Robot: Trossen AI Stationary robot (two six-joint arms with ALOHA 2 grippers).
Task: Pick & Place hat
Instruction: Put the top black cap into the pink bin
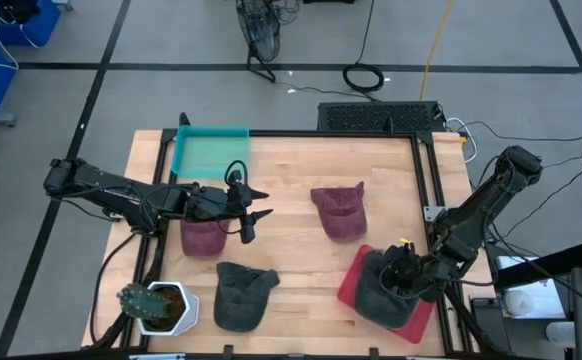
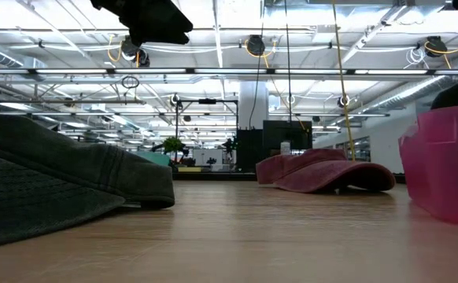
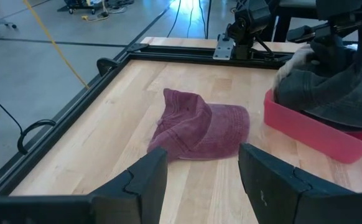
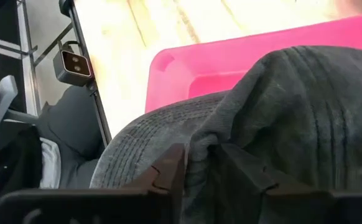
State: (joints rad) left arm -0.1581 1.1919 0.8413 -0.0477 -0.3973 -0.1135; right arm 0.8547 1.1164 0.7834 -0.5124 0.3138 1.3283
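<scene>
The left tool (image 3: pixel 203 177) has its two dark fingers spread apart, with nothing between them. Beyond them, a maroon cap (image 3: pixel 201 127) lies on the wooden worktop (image 3: pixel 106 134) (its brim points toward the red bin). The red bin (image 3: pixel 305 130) stands near the cap and holds a dark grey cap (image 3: pixel 330 87). The right tool (image 3: pixel 330 46) has that cap between its fingers.

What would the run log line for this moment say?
right gripper: opening on grey hat in pink bin | left gripper: open above table, near maroon hat
</scene>
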